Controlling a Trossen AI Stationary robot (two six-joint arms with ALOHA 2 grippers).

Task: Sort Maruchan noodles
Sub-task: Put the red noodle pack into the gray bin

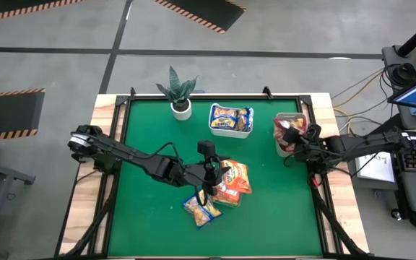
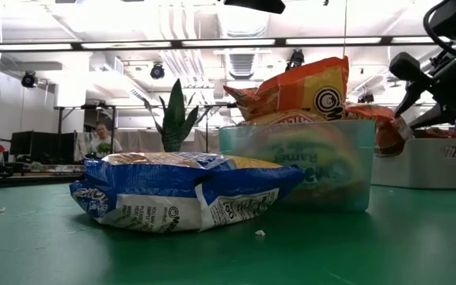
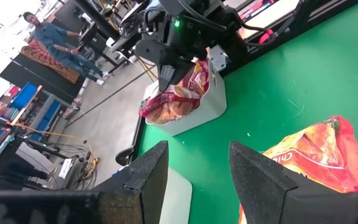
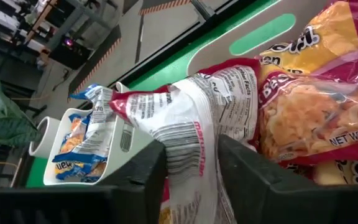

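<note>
A red-and-silver packet (image 4: 188, 124) is being let go by the right fingers (image 4: 188, 180) over the grey bin (image 1: 289, 135) at the desk's (image 1: 150, 209) right edge; it hangs crumpled, its long axis running down into the bin, barcode side outward. Under it, a yellow-and-dark-red packet (image 4: 328, 118) lies in the bin with its long axis slanted.

The left gripper (image 3: 197, 174) is held above the orange packets (image 1: 231, 182) at mid-desk, its fingers (image 3: 145, 177) parted and empty. The orange pile is heaped in a clear tub, overlapping, long axes tilted toward the far right. Just nearer and left of it a yellow-and-blue packet (image 1: 201, 210) lies flat and diagonal. More yellow-and-blue packets fill the white tub (image 1: 231, 120) at the far middle, beside a potted plant (image 1: 179, 92).

Open green surface is left along the left side and the near right corner of the desk.
</note>
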